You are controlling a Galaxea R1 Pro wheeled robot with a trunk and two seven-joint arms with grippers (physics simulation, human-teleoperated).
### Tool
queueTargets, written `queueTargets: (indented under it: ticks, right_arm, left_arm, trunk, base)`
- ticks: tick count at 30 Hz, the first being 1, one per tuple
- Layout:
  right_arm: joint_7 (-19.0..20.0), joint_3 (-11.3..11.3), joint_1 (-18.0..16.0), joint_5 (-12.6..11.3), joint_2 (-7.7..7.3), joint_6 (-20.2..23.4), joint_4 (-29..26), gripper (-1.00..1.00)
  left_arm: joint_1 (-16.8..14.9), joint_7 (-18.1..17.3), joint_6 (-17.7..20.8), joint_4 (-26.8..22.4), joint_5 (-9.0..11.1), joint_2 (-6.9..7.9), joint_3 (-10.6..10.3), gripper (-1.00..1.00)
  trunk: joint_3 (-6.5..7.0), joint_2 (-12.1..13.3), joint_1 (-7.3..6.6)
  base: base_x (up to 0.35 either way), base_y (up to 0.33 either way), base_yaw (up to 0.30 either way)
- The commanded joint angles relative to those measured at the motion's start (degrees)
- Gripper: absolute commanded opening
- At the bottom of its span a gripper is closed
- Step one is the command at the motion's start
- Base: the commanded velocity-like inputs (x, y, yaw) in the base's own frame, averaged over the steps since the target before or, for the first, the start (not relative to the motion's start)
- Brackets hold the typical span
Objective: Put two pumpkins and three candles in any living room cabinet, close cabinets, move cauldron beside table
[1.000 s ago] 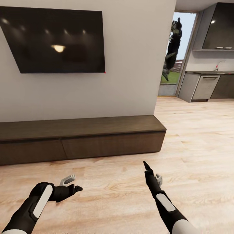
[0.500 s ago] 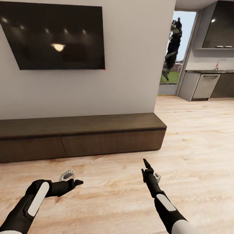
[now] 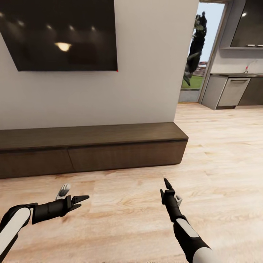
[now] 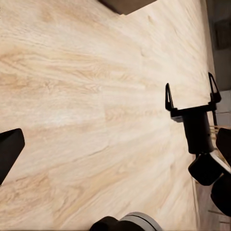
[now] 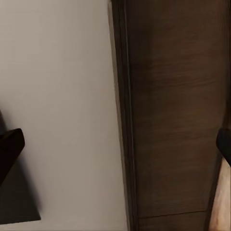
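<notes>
The long, low dark brown cabinet (image 3: 91, 146) stands against the white wall, its drawers shut and its top bare. Its wood front (image 5: 178, 110) also shows close up in the right wrist view. My left gripper (image 3: 81, 199) hangs open over the wooden floor in front of it, nothing between its fingers. My right gripper (image 3: 168, 188) points toward the cabinet's right end, open and empty; it appears in the left wrist view (image 4: 190, 96) with its two tips apart. The pumpkins, candles, cauldron and table are out of view.
A large dark TV (image 3: 62, 36) hangs on the wall above the cabinet. Light wooden floor (image 3: 128, 226) spreads in front and to the right. Past the wall's corner are a glass door (image 3: 197, 54) and grey kitchen units (image 3: 233, 91).
The head view has shifted slightly, so the wall and cabinet sit a little higher. My left arm has drawn back toward the left and stretched out lower. The right arm has hardly moved.
</notes>
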Motion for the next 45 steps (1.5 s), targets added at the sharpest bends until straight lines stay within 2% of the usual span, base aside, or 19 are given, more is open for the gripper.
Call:
queueTargets:
  ticks: [1,7,16,26,38,45]
  right_arm:
    - [0.23,0.00,-0.03,-0.81,-0.02,0.49,0.03,1.00]
    - [0.27,-0.06,-0.03,-3.77,-0.33,0.50,0.01,1.00]
    - [0.40,-0.08,-0.02,-4.35,-0.46,0.50,0.06,1.00]
    - [1.54,-0.08,-0.02,-4.37,-0.14,0.06,0.09,1.00]
    - [1.76,-0.07,-0.02,-4.30,-0.05,-0.36,0.10,1.00]
    - [1.76,0.00,-0.03,-4.29,-0.03,-0.38,0.12,1.00]
  left_arm:
    - [-0.01,-0.47,0.08,0.00,-0.27,0.06,-0.06,1.00]
    - [0.06,-0.55,0.08,-0.01,0.01,0.16,-0.13,1.00]
    - [0.09,-0.63,0.09,-0.05,0.08,0.17,-0.14,1.00]
    - [0.20,-0.73,0.06,-0.03,0.12,0.17,-0.07,1.00]
    - [0.27,-0.73,0.04,0.07,0.12,0.12,-0.45,1.00]
    - [0.27,-0.73,0.03,0.28,0.16,0.04,-1.36,1.00]
  trunk:
    - [-0.28,-0.04,0.01]
    - [-1.61,-0.12,0.17]
    - [-3.60,-0.24,0.40]
    - [-3.60,-0.24,0.40]
    - [-3.60,-0.24,0.40]
    - [-3.60,-0.24,0.40]
  base:
    - [0.000,0.000,0.000]
    - [0.000,0.000,0.000]
    - [0.000,0.000,0.000]
    - [0.026,0.000,0.000]
    - [0.258,0.000,0.000]
    - [0.267,0.000,0.000]
